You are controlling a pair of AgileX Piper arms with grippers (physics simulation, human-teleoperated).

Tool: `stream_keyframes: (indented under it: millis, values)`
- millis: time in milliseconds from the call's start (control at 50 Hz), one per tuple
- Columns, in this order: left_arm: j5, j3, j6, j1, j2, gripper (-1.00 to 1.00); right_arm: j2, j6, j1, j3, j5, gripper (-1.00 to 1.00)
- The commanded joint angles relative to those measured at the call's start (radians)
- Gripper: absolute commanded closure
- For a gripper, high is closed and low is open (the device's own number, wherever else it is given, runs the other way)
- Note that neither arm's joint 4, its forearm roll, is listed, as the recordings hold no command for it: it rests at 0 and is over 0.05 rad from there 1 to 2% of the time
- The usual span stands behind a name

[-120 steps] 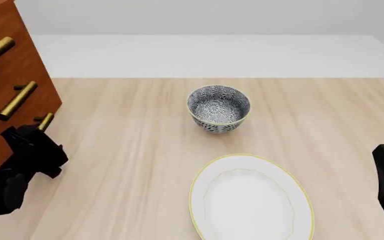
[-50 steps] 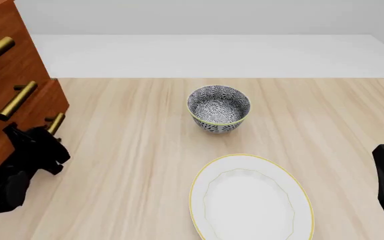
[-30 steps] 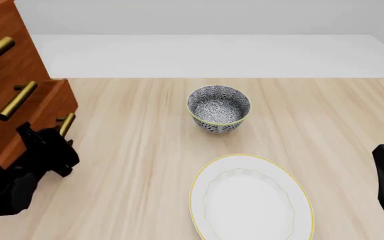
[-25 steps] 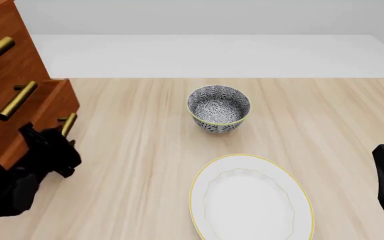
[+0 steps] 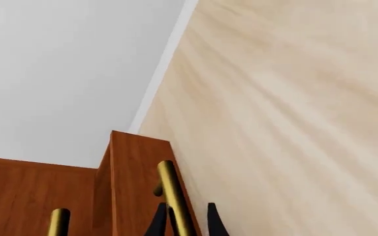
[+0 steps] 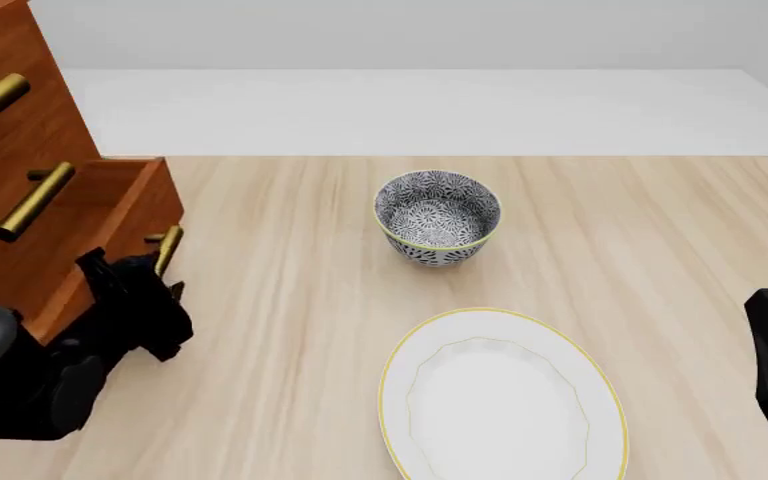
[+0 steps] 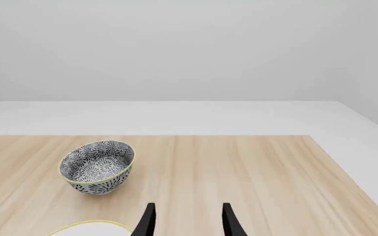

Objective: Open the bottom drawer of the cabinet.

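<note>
The cabinet (image 6: 17, 150) stands at the table's far left, reddish-brown with brass bar handles. Its bottom drawer (image 6: 124, 215) sticks out from the cabinet front towards the table's middle. My left gripper (image 6: 155, 285) is shut on that drawer's brass handle (image 6: 165, 250). In the left wrist view the handle (image 5: 171, 191) runs between the two black fingertips (image 5: 157, 223), in front of the drawer's front panel (image 5: 133, 182). My right gripper (image 7: 187, 221) hangs open over the table's near right, holding nothing.
A patterned bowl (image 6: 438, 217) stands mid-table. A white plate with a yellow rim (image 6: 502, 396) lies in front of it. The two upper drawers' handles (image 6: 24, 200) stay flush with the cabinet front. The table's far edge (image 6: 438, 156) meets a white floor.
The bottom drawer has slid steadily further out of the cabinet. My left gripper has travelled with it, keeping hold of the handle. The right arm has stayed still.
</note>
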Motion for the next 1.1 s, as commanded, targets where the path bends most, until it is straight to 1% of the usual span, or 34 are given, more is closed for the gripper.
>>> stream_keyframes:
  millis: [20, 160, 320, 340, 360, 380, 420, 440, 460, 500, 520, 540, 560, 580, 620, 640, 680, 700, 760, 780, 800, 840, 880, 900, 920, 940, 1000, 1020, 1040, 1060, 1100]
  values:
    - [0.000, -0.076, -0.004, -0.160, 0.091, 1.00, 0.000, 0.000, 0.000, 0.000, 0.000, -1.00]
    - [0.000, -0.081, -0.011, -0.180, 0.092, 1.00, 0.000, 0.000, 0.000, 0.000, 0.000, -1.00]
    - [0.000, -0.067, -0.011, -0.198, 0.065, 1.00, 0.000, 0.000, 0.000, 0.000, 0.000, -1.00]
    - [0.000, -0.056, -0.019, -0.196, 0.055, 1.00, 0.000, 0.000, 0.000, 0.000, 0.000, -1.00]
    - [0.000, -0.025, -0.050, -0.198, 0.006, 1.00, 0.000, 0.000, 0.000, 0.000, 0.000, -1.00]
    - [0.000, -0.003, -0.077, -0.195, -0.023, -1.00, 0.000, 0.000, 0.000, 0.000, 0.000, -1.00]
    - [0.000, 0.055, -0.111, -0.209, -0.117, -1.00, 0.000, 0.000, 0.000, 0.000, 0.000, -1.00]
    - [0.000, 0.094, -0.159, -0.224, -0.170, -1.00, 0.000, 0.000, 0.000, 0.000, 0.000, -1.00]
    - [0.000, 0.120, -0.178, -0.237, -0.217, -1.00, 0.000, 0.000, 0.000, 0.000, 0.000, -1.00]
    - [0.000, 0.173, -0.197, -0.255, -0.316, -1.00, 0.000, 0.000, 0.000, 0.000, 0.000, -1.00]
    - [0.001, 0.207, -0.219, -0.272, -0.371, -1.00, 0.000, 0.000, 0.000, 0.000, 0.000, -1.00]
    - [0.001, 0.218, -0.224, -0.278, -0.397, -1.00, 0.000, 0.000, 0.000, 0.000, 0.000, -1.00]
    - [0.077, 0.232, -0.254, -0.302, -0.517, -1.00, 0.000, 0.000, 0.000, 0.000, 0.000, -1.00]
    - [0.200, 0.221, -0.274, -0.306, -0.638, -1.00, 0.000, 0.000, 0.000, 0.000, 0.000, -1.00]
    - [0.346, 0.216, -0.265, -0.334, -0.835, -1.00, 0.000, 0.000, 0.000, 0.000, 0.000, -1.00]
    - [0.451, 0.197, -0.277, -0.338, -0.931, -1.00, 0.000, 0.000, 0.000, 0.000, 0.000, -1.00]
    - [0.593, 0.172, -0.276, -0.334, -1.075, -1.00, 0.000, 0.000, 0.000, 0.000, 0.000, -1.00]
    - [0.713, 0.135, -0.298, -0.326, -1.170, -1.00, 0.000, 0.000, 0.000, 0.000, 0.000, -1.00]
    - [0.914, 0.061, -0.343, -0.302, -1.309, -1.00, 0.000, 0.000, 0.000, 0.000, 0.000, -1.00]
    - [0.982, 0.027, -0.371, -0.300, -1.336, -1.00, 0.000, 0.000, 0.000, 0.000, 0.000, -1.00]
    - [1.075, -0.019, -0.414, -0.277, -1.350, -1.00, 0.000, 0.000, 0.000, 0.000, 0.000, -1.00]
    - [1.155, -0.065, -0.451, -0.267, -1.365, -1.00, 0.000, 0.000, 0.000, 0.000, 0.000, -1.00]
    - [1.230, -0.114, -0.489, -0.255, -1.351, -1.00, 0.000, 0.000, 0.000, 0.000, 0.000, -1.00]
    - [1.236, -0.117, -0.487, -0.264, -1.354, -1.00, 0.000, 0.000, 0.000, 0.000, 0.000, -1.00]
    - [1.300, -0.154, -0.543, -0.230, -1.352, -1.00, 0.000, 0.000, 0.000, 0.000, 0.000, -1.00]
    - [1.330, -0.172, -0.563, -0.205, -1.341, -1.00, 0.000, 0.000, 0.000, 0.000, 0.000, -1.00]
    - [1.364, -0.214, -0.609, -0.245, -1.308, -1.00, 0.000, 0.000, 0.000, 0.000, 0.000, -1.00]
    - [1.373, -0.217, -0.602, -0.237, -1.292, -1.00, 0.000, 0.000, 0.000, 0.000, 0.000, -1.00]
    - [1.393, -0.232, -0.618, -0.238, -1.275, -1.00, 0.000, 0.000, 0.000, 0.000, 0.000, -1.00]
    - [1.400, -0.235, -0.617, -0.236, -1.271, -1.00, 0.000, 0.000, 0.000, 0.000, 0.000, -1.00]
    - [1.436, -0.260, -0.656, -0.217, -1.264, -1.00, 0.000, 0.000, 0.000, 0.000, 0.000, -1.00]
